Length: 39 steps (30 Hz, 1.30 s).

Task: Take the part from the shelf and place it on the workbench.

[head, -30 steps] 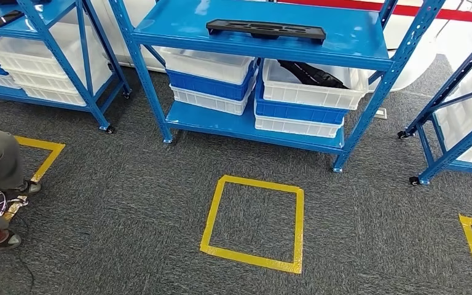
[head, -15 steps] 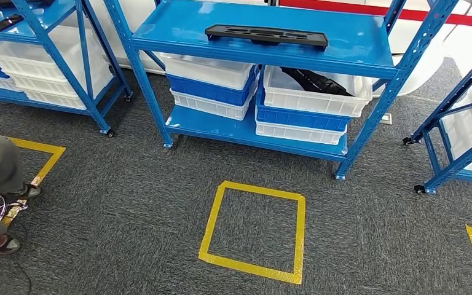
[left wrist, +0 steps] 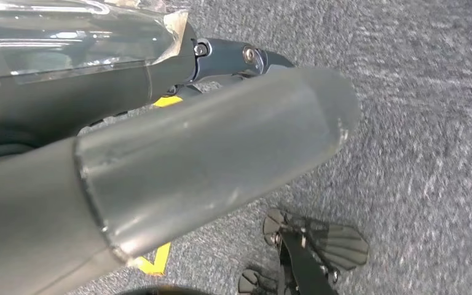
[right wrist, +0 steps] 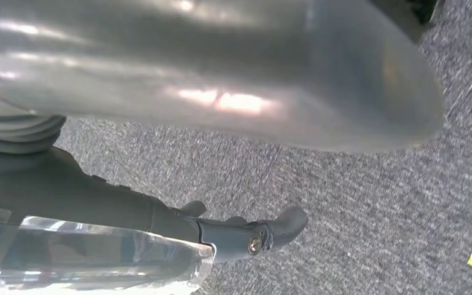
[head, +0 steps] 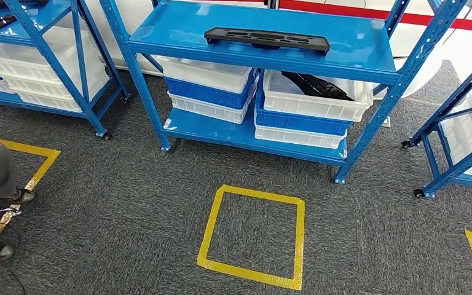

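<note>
On top tier of blue shelf [head: 178, 34]: black part [head: 267, 39], long flat moulded tray with cut-outs, lying flat near front edge. Looks rigid plastic, probably light; length suggests taking both ends, or front long edge.

Left hand [left wrist: 160, 153] and right hand [right wrist: 233, 92] hang over carpet, hold nothing, fingers extended and apart.

Lower tier: stacked white and blue bins [head: 209, 86]; right top white bin [head: 310, 98] holds dark elongated item, unidentifiable.

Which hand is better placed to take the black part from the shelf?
Neither clearly: the black part lies centred ahead, and both the left hand and the right hand hang over the carpet.
</note>
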Each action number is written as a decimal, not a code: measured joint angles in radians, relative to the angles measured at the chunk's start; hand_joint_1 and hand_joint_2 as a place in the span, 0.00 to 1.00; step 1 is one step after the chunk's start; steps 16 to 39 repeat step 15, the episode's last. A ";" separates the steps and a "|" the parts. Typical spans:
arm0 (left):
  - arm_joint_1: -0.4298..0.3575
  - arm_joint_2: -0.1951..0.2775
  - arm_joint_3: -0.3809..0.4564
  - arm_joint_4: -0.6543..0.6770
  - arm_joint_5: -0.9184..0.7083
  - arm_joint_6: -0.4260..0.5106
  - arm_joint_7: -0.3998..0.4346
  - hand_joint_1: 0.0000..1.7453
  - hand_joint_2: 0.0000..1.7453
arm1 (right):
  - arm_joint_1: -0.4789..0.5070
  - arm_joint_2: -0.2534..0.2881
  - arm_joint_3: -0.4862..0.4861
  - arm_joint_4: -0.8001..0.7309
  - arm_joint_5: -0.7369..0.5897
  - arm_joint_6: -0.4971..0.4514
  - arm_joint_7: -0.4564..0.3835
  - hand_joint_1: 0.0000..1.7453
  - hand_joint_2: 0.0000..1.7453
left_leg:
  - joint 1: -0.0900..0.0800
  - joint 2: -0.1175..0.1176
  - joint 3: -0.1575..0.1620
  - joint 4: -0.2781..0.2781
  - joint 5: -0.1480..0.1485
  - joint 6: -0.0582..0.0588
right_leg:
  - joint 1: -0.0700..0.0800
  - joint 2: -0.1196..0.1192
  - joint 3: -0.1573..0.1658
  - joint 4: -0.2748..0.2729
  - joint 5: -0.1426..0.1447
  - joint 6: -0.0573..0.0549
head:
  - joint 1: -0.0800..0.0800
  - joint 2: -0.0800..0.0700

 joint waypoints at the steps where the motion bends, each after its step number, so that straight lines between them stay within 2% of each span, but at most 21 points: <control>1: 0.000 0.000 0.000 0.000 0.000 0.000 0.000 0.00 0.00 | -0.001 0.000 0.000 0.000 0.000 0.000 0.000 0.00 0.00 | 0.002 0.000 0.009 -0.011 0.003 0.005 | 0.002 -0.001 -0.005 0.017 -0.009 0.001 | 0.000 0.000; 2: 0.000 0.000 0.000 0.000 0.000 0.000 0.000 0.00 0.00 | -0.001 -0.001 0.000 0.000 0.000 0.000 0.000 0.00 0.00 | 0.004 0.000 0.019 -0.021 0.005 0.009 | 0.003 -0.001 -0.022 0.056 -0.027 0.000 | 0.001 0.000; 4: -0.001 -0.001 0.000 0.000 0.000 -0.001 -0.001 0.00 0.00 | 0.000 -0.002 0.000 0.000 0.000 0.000 0.000 0.00 0.00 | 0.003 0.001 0.028 -0.025 0.000 0.016 | 0.002 0.000 -0.096 0.187 -0.079 -0.006 | 0.002 0.000; 5: -0.001 -0.001 0.000 0.000 0.000 -0.001 -0.002 0.00 0.00 | 0.002 -0.003 0.000 0.000 -0.001 0.000 0.000 0.00 0.00 | 0.002 0.000 0.031 -0.025 -0.004 0.018 | 0.001 0.001 -0.134 0.246 -0.097 -0.005 | 0.002 0.000; 6: -0.001 -0.001 0.000 0.000 -0.001 -0.003 -0.002 0.00 0.00 | 0.003 -0.003 0.000 0.000 -0.002 0.000 0.000 0.00 0.00 | 0.000 -0.002 0.036 -0.025 -0.009 0.018 | 0.001 0.001 -0.158 0.275 -0.098 0.000 | 0.002 0.000; 7: -0.001 -0.002 0.000 0.000 -0.002 -0.004 -0.002 0.00 0.00 | 0.005 -0.004 0.000 0.000 -0.002 0.000 0.000 0.00 0.00 | 0.000 -0.004 0.041 -0.025 -0.013 0.017 | 0.001 0.000 -0.161 0.263 -0.079 0.008 | 0.003 0.000; 9: 0.000 -0.003 0.000 0.000 -0.003 -0.007 -0.002 0.00 0.00 | 0.005 -0.006 0.000 0.000 -0.003 0.000 0.000 0.00 0.00 | 0.000 -0.008 0.057 -0.023 -0.025 0.011 | -0.001 0.000 -0.113 0.133 -0.004 0.025 | 0.003 0.000; 10: 0.000 -0.003 0.000 0.000 -0.004 -0.007 -0.002 0.00 0.00 | 0.005 -0.006 0.000 0.000 -0.004 0.000 0.000 0.00 0.00 | -0.003 -0.009 0.064 -0.021 -0.033 0.006 | 0.000 0.000 -0.085 0.066 0.030 0.026 | 0.004 0.000; 11: 0.000 -0.003 0.000 0.000 -0.004 -0.007 -0.003 0.00 0.00 | 0.005 -0.007 0.000 0.000 -0.004 0.000 0.000 0.00 0.00 | -0.005 -0.010 0.069 -0.019 -0.041 0.001 | 0.000 0.000 -0.064 0.019 0.052 0.023 | 0.004 0.000; 12: 0.000 -0.003 0.000 0.000 -0.005 -0.007 -0.003 0.00 0.00 | 0.005 -0.007 0.000 0.000 -0.004 0.000 0.000 0.00 0.00 | -0.007 -0.010 0.071 -0.017 -0.046 -0.003 | 0.001 0.001 -0.054 -0.001 0.060 0.016 | 0.004 0.000; 14: -0.001 -0.002 0.000 0.000 -0.005 -0.008 -0.003 0.00 0.00 | 0.004 -0.007 0.000 0.000 -0.004 0.000 0.000 0.00 0.00 | -0.006 -0.010 0.072 -0.015 -0.053 -0.010 | 0.000 0.001 -0.048 -0.003 0.060 0.002 | 0.003 0.000; 15: -0.001 -0.002 0.000 0.000 -0.005 -0.008 -0.003 0.00 0.00 | 0.004 -0.007 0.000 0.000 -0.004 0.000 0.000 0.00 0.00 | -0.004 -0.010 0.072 -0.015 -0.054 -0.011 | 0.000 0.001 -0.048 -0.003 0.059 -0.001 | 0.003 0.000; 39: -0.001 -0.002 0.000 0.000 -0.005 -0.008 -0.003 0.00 0.00 | 0.004 -0.007 0.000 0.000 -0.004 0.000 0.000 0.00 0.00 | -0.004 -0.010 0.072 -0.015 -0.054 -0.011 | 0.000 0.001 -0.048 -0.003 0.059 -0.001 | 0.003 0.000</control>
